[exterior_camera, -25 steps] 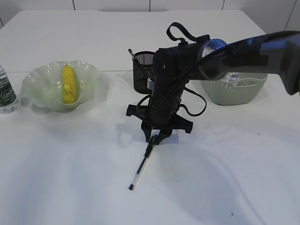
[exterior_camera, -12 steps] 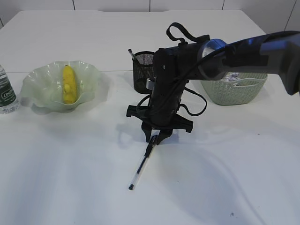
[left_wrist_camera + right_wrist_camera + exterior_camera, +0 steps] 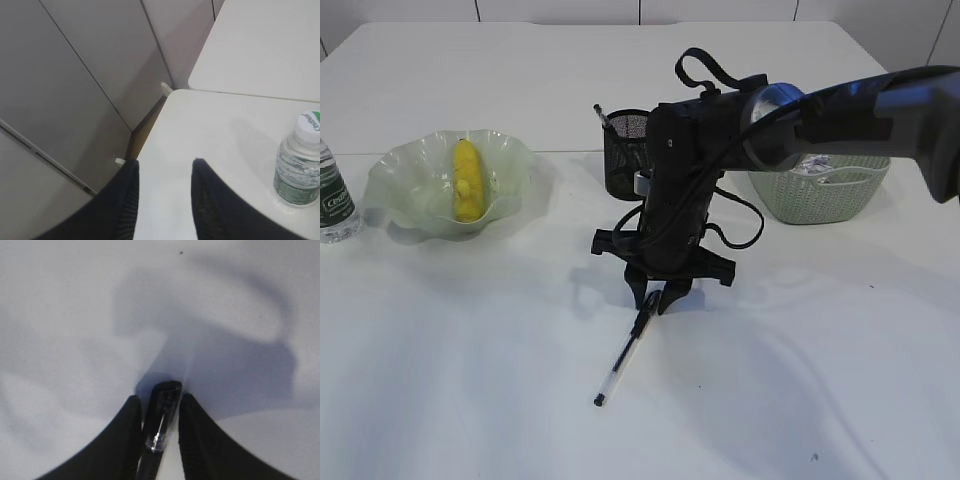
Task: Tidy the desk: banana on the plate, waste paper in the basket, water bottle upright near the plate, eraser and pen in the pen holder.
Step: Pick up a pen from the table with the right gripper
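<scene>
Nearest, a pen (image 3: 623, 352) lies slanted on the white tabletop (image 3: 470, 380), with wide bare surface to its front and both sides. The right end effector (image 3: 653, 298) points down, its fingers partly open around the pen's dark upper end. Behind stands the pen holder (image 3: 624, 150); the basket (image 3: 820, 190) sits right. Leftward, the banana (image 3: 466, 180) rests in the plate (image 3: 410, 180); the water bottle (image 3: 332, 200) stands upright at the left edge. The left end effector (image 3: 165, 200) hovers partly open, empty, near that corner.
</scene>
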